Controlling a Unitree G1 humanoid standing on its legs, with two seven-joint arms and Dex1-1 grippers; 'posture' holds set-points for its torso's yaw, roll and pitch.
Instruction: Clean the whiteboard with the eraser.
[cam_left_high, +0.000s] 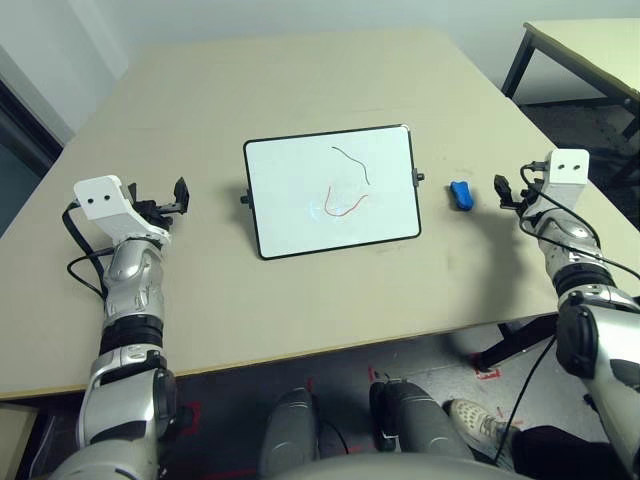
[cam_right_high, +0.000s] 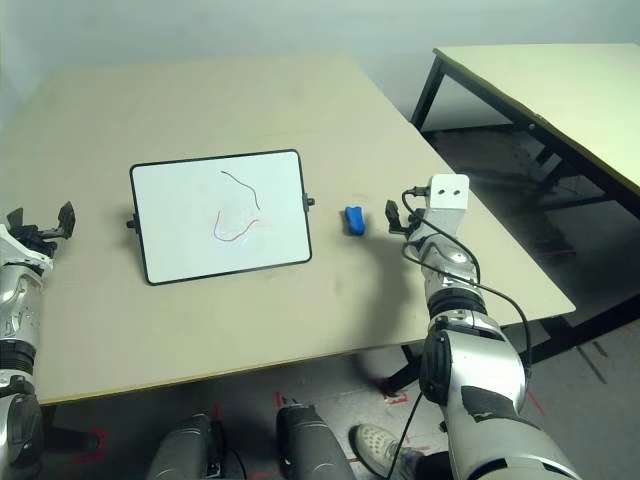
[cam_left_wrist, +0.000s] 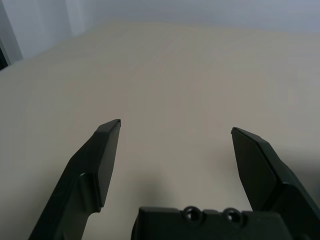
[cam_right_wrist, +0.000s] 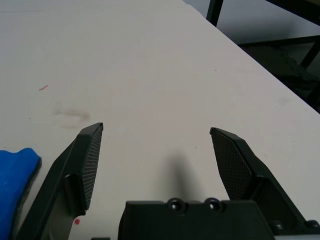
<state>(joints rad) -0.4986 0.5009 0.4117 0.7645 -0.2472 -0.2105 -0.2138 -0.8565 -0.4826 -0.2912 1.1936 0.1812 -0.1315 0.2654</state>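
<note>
The whiteboard lies in the middle of the table, black-framed, with a dark squiggle and a red squiggle drawn on it. Just right of its right knob sits the small blue eraser, also seen in the right wrist view as the eraser beside one finger. My right gripper hovers open a short way right of the eraser, nothing between its fingers. My left gripper stands open over bare table, left of the board, empty.
The tan table has free surface behind and in front of the board. A second table with black legs stands to the right across a gap of dark floor. The table's right edge runs close behind my right gripper.
</note>
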